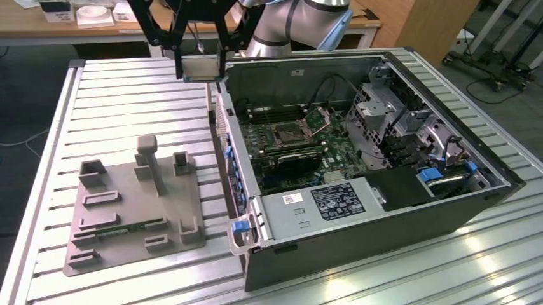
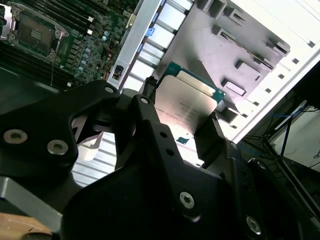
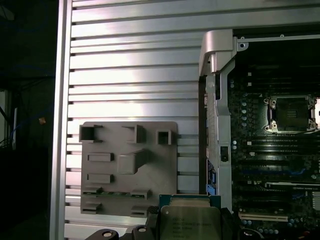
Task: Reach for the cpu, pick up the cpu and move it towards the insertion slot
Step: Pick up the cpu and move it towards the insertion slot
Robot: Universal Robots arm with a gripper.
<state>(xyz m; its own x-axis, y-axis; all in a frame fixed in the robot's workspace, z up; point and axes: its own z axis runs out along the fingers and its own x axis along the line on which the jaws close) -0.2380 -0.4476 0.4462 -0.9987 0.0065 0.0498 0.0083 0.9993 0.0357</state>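
Black linkage arms of the gripper crowd the second wrist view, and its fingers are clenched on the cpu, a flat square chip with a silvery-grey metal top and a pale rim on a green edge. In the exterior view the gripper hangs in the air with the cpu just left of the back corner of the open dark grey computer case, clear of the ribbed aluminium counter. Inside the case, the insertion slot, a square socket with a dark centre and shiny metal frame, sits on the green circuit board, its hinged bracket raised. On the counter beside the case lies a grey moulded holder tray.
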